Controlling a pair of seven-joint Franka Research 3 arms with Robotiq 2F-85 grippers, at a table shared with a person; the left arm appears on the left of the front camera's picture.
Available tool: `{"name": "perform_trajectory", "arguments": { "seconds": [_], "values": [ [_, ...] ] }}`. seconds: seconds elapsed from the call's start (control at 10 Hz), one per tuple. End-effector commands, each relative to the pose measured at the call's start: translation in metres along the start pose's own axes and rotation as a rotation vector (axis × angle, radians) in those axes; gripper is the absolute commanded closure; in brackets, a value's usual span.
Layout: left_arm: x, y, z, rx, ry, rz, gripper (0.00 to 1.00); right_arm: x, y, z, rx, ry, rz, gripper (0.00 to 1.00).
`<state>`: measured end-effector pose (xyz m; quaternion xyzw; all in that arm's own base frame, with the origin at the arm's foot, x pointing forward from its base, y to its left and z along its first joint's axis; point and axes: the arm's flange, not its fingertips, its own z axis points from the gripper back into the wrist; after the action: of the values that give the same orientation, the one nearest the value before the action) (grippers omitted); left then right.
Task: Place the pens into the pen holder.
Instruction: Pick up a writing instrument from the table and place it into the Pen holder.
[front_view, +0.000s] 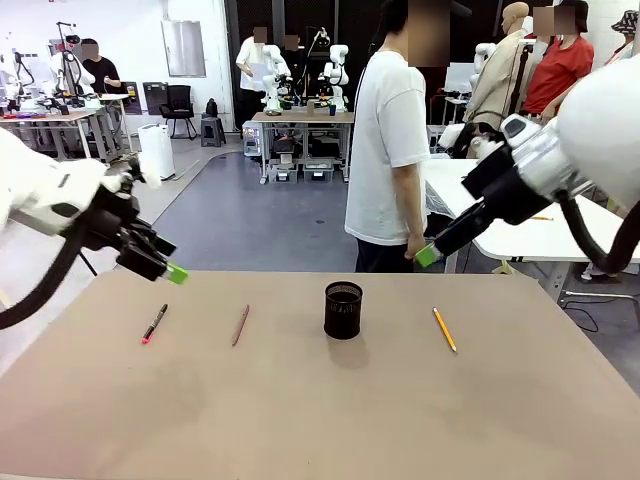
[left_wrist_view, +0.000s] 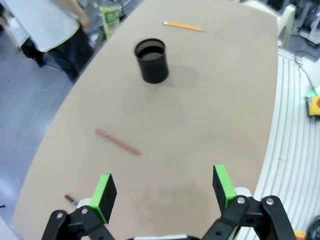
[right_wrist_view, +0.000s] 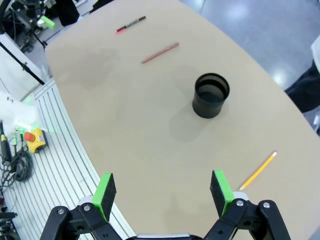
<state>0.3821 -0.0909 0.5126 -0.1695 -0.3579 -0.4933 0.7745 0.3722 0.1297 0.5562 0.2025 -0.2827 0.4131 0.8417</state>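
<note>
The big brown surface (front_view: 330, 420) is showing wide open room between the pens and its near edge. The left fingers (front_view: 172, 270) and right fingers (front_view: 430, 254) are hanging up high at each side, spread wide, holding nothing. The black pen holder (front_view: 343, 310) is standing upright in the middle. The yellow pencil (front_view: 444, 329) is lying to its right, well apart. The reddish-brown pen (front_view: 240, 325) and the black marker (front_view: 154, 324) are lying to its left, toward the left edge.
</note>
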Motion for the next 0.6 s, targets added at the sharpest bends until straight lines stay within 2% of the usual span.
{"name": "perform_trajectory", "arguments": {
  "seconds": [0.0,0.5],
  "values": [
    [-0.004,0.006,0.018,0.026,-0.004,0.009,0.0,0.004,-0.019,0.02,0.023,-0.007,0.015,0.0],
    [-0.005,0.021,0.063,0.096,-0.05,0.015,0.0,-0.006,-0.066,0.058,0.01,-0.091,-0.012,0.0]
  ]
}}
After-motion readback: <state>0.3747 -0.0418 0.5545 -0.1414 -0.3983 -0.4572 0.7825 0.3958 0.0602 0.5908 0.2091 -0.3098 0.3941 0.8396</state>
